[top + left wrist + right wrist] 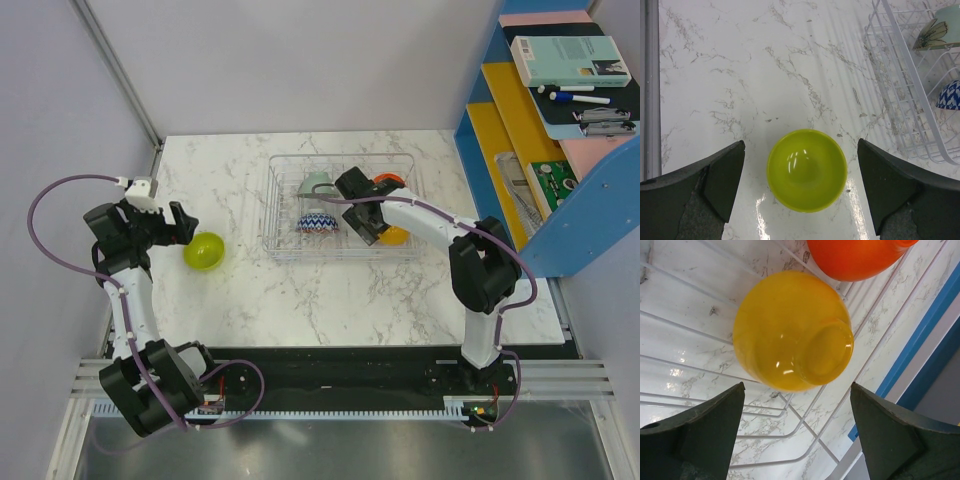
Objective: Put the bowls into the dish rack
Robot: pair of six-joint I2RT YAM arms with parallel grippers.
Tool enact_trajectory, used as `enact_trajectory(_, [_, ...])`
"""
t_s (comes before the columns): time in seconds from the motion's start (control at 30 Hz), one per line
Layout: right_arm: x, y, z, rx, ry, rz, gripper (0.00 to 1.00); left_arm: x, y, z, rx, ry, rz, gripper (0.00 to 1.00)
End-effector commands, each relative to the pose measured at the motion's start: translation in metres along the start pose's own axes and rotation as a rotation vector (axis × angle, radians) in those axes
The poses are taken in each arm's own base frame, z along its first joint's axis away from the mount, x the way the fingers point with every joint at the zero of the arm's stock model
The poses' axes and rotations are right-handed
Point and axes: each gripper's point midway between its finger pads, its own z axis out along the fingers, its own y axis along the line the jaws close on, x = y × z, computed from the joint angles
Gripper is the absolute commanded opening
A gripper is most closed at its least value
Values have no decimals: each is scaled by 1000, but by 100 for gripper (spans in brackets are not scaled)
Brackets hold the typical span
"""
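Fig.: L gripper [180,226], wide open and empty, brackets green bowl [806,170] on table left of rack [272,200], probably lined up to grasp. R gripper [366,228], open and empty, hangs over yellow bowl [790,330] tipped in rack.

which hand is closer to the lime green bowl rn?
Left. The left hand hovers open over the lime green bowl; the right hand is off over the dish rack, above the orange-yellow bowl.
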Motion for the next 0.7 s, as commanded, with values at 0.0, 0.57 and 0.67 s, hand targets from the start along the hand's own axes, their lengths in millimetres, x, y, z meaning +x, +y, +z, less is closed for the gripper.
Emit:
enact_trajectory(0.0, [-3,-1,-6,-12,-3,-9,93,-12,2,-3,-11,-49,17,100])
enact_trajectory(0.57, [-77,-54,-6,72,-191,184,92,-15,2,-8,-22,-67,32,100])
enact_trajectory(0.67, [-78,-65,15,143,-178,189,92,-13,1,-8,-19,-65,32,100])
